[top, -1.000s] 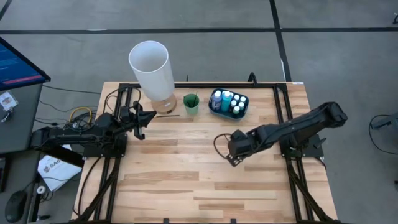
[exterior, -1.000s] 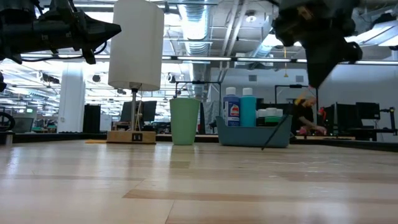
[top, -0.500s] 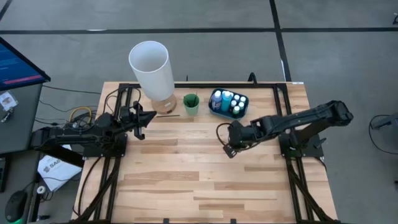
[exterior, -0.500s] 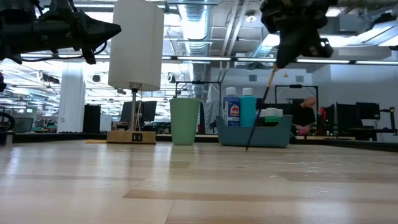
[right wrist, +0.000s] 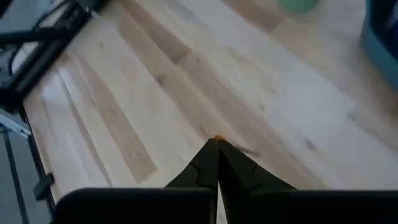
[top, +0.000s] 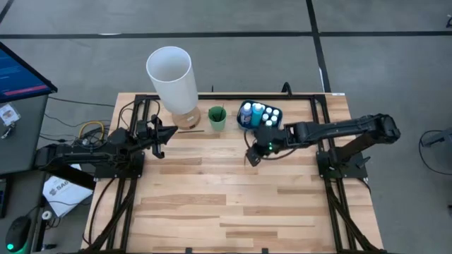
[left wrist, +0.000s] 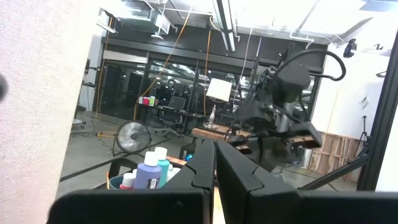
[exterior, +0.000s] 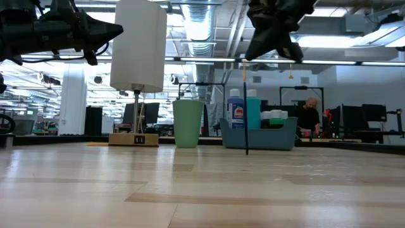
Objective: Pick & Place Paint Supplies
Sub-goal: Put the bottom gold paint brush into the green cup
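Note:
My right gripper (top: 249,158) hovers over the middle of the table, just near of the blue tray (top: 277,125), and is shut on a thin dark brush (exterior: 245,107). The brush hangs nearly upright below it. The tray holds several white-capped paint bottles (top: 258,111). A small green cup (top: 217,118) stands to the tray's left. My left gripper (top: 162,134) is shut and raised at the table's left, touching nothing. My right gripper pinches the brush's upper end (exterior: 245,63) between its two shut fingers, which slant down from the table's right. An orange bit of the brush (right wrist: 217,138) shows at the fingertips. The shaft hangs almost straight down, its lower tip (exterior: 247,151) just above the table.
A lamp with a tall white shade (top: 171,74) on a wooden base stands at the far left, next to the cup. A thin dark stick (top: 195,130) lies on the table by the lamp's base. Bare wood stretches across the near half of the table (top: 233,212).
My right gripper has risen and moved toward the table's far edge and a little left, toward the tray and cup, tipping less steeply down. The brush it carries has swung from a slant to nearly upright.

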